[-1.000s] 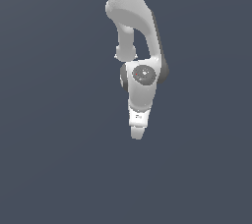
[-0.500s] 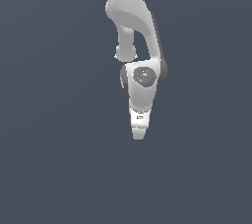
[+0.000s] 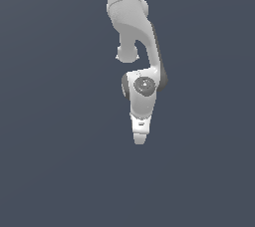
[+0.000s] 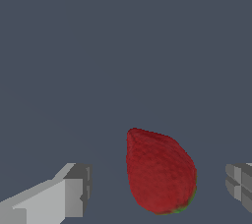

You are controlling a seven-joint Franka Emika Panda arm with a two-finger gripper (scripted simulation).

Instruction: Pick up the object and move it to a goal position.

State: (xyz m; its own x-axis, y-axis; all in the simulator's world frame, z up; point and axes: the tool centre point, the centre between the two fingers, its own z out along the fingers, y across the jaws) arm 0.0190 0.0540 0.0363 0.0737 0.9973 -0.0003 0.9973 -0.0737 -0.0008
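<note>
Wrist view, nearest first: two grey fingers (image 4: 74, 188) sit at opposite edges of the frame, one blocky pad on one side, the other finger only partly in frame on the far side. Gripper (image 4: 157, 188) is spread wide, nothing clamped. Between the fingers lies the strawberry (image 4: 158, 171), red, pointed tip facing away from the camera, a thin green rim showing at its wide end. It touches neither finger; clear gap on both sides, a bit closer to the partly seen finger. It lies on the plain dark grey-blue floor (image 4: 123, 46), which fills the rest of the view. How high the fingertips are above that floor, cannot tell from this view. Exterior view: the white arm (image 3: 134, 27) comes down from the top edge, bends at a joint with a dark round cap (image 3: 145, 85), and ends in the hand pointing straight down near the frame's middle, slightly toward the exterior view's right. Gripper tip (image 3: 140, 140) seen edge-on here, so finger spacing not readable in this view. Strawberry is not visible here, hidden by the hand or too small. Same flat floor all round, no other items.
</note>
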